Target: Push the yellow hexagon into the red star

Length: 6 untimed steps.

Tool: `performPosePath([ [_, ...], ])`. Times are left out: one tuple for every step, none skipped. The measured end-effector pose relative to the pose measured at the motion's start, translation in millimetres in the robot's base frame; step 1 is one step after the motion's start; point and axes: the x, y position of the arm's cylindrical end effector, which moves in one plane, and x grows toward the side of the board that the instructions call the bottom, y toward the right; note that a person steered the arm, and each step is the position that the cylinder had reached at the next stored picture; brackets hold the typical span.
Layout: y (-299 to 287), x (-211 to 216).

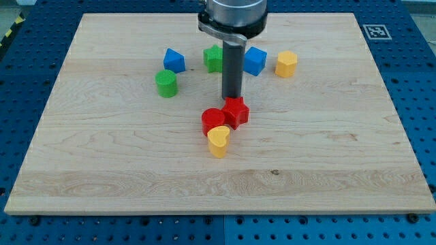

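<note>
You have no jaws to check here: the arm ends in a plain dark rod, so nothing is open, closed or clamped. My tip (232, 97) sits on the wooden board (102, 170), just at twelve o'clock of the red star (236, 111), touching it or very nearly so; you cannot tell which from this angle.

The red star lies near the middle of the board. Pressed against it at about eight o'clock is a round red block (213, 121), and touching that one at six o'clock is a yellow heart-shaped block (219, 141).

The yellow hexagon (286, 64) is well apart from the star, at about two o'clock of it, near the view's top. Just at nine o'clock of the hexagon you see a blue block (255, 60), its shape a cube. On the other side of the rod a green block (213, 58) is partly hidden behind it. Further toward nine o'clock sits another blue block (174, 60), and at seven o'clock of that one, a green cylinder (166, 83)
</note>
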Motion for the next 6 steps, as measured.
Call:
performPosePath([
  [-2.0, -32.3],
  [-2.0, -38.9],
  [3.1, -38.2],
  [25.6, -38.2],
  [49.4, -33.6],
  [56.8, -10.7],
])
